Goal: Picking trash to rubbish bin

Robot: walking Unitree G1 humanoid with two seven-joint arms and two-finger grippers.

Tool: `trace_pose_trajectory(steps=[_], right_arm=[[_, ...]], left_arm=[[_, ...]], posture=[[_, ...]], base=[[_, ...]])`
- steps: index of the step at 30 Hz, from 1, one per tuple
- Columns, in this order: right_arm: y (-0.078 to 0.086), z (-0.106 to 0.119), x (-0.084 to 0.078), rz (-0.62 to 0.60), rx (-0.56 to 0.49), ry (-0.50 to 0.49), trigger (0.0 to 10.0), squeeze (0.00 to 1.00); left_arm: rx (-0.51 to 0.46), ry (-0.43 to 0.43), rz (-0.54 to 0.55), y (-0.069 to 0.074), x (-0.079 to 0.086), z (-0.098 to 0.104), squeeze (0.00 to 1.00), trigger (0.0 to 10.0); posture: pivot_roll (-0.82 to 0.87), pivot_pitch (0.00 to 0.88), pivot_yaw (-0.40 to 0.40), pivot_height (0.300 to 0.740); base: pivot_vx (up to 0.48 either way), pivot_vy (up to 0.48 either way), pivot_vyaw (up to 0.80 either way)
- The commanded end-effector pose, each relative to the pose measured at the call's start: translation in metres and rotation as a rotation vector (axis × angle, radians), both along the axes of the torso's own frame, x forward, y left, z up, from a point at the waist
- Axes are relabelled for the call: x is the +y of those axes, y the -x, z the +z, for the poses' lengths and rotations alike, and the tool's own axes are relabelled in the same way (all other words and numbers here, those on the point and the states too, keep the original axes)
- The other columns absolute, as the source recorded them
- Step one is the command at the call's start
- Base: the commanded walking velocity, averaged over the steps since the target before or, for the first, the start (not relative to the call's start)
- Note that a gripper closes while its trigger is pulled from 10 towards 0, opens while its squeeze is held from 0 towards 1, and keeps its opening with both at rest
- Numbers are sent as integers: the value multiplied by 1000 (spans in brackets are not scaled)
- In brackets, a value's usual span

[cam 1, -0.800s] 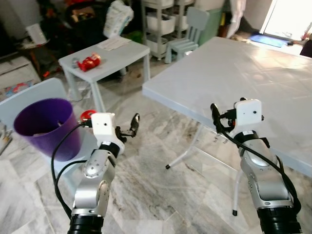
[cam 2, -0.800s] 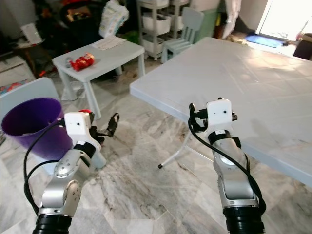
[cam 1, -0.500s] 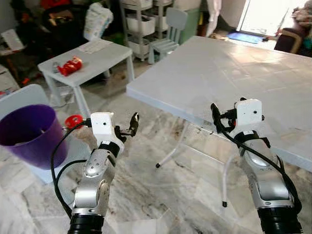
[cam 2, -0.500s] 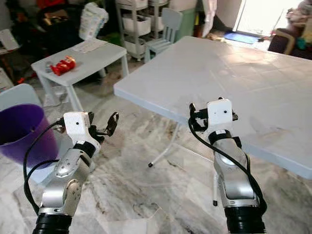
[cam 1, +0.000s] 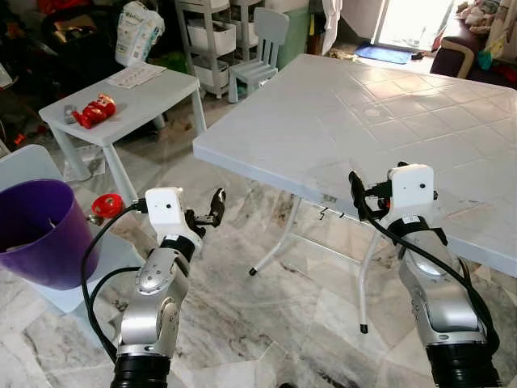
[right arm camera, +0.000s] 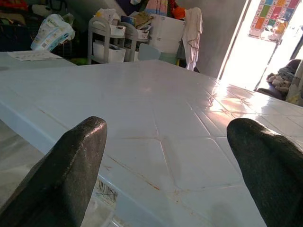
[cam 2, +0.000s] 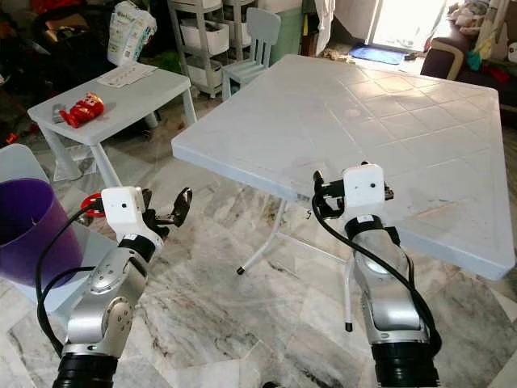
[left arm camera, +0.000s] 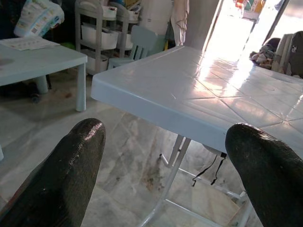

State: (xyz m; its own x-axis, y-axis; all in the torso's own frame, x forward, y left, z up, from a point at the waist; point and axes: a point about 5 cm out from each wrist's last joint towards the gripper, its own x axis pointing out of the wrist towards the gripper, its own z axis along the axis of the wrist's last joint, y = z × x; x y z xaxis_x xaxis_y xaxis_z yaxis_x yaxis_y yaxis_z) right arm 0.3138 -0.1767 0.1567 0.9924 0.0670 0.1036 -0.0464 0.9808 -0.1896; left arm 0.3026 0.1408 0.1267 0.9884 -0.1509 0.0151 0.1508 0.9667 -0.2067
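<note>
L gripper (cam 1: 212, 217) is held up over the marble floor (cam 1: 266, 323), jaws released w/ a wide gap, nothing between them; its wrist view looks along the two black fingers (left arm camera: 71, 175) at the near edge of the big white bench (cam 1: 388, 121). R gripper (right arm camera: 165, 175) is raised just at the near edge of that big bench, jaws also released and holding nothing, w/ bare tiled bench top beyond them.

Purple rubbish bin (cam 1: 36, 234) stands on a pale chair at far left, beside the L arm, w/ a pale scrap of smth inside; can't tell what. A small red round item (cam 1: 106, 205) lies on the floor just beside the bin, between it and the L gripper.

Red crumpled trash (cam 1: 93, 111) lies on the small white bench (cam 1: 145, 101) further back, toward its left edge, well apart from both grippers. A sheet of paper (cam 1: 133, 75) lies near that bench's far edge. Behind: a printed bag (cam 1: 136, 31), a shelf trolley (cam 1: 206, 32) and a small pale chair (cam 1: 262, 48).
</note>
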Motion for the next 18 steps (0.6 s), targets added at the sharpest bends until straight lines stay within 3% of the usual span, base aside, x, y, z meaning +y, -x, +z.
trace_pose_trajectory(steps=[1, 14, 18], right_arm=[[-1, 5, 0, -3, -13, 2, 10000, 0], [-1, 5, 0, -3, -15, -2, 10000, 0], [-1, 7, 1, 2, -27, 0, 10000, 0]], left_arm=[[3, 5, 1, -3, 1, 2, 0, 10000], [15, 5, 10, -4, 3, 1, 0, 10000], [18, 3, 12, -4, 3, 1, 0, 10000]], posture=[[-48, 22, 11, 740], [-48, 23, 13, 740], [-49, 23, 13, 740]], base=[[0, 0, -800], [0, 0, -800], [0, 0, 0]])
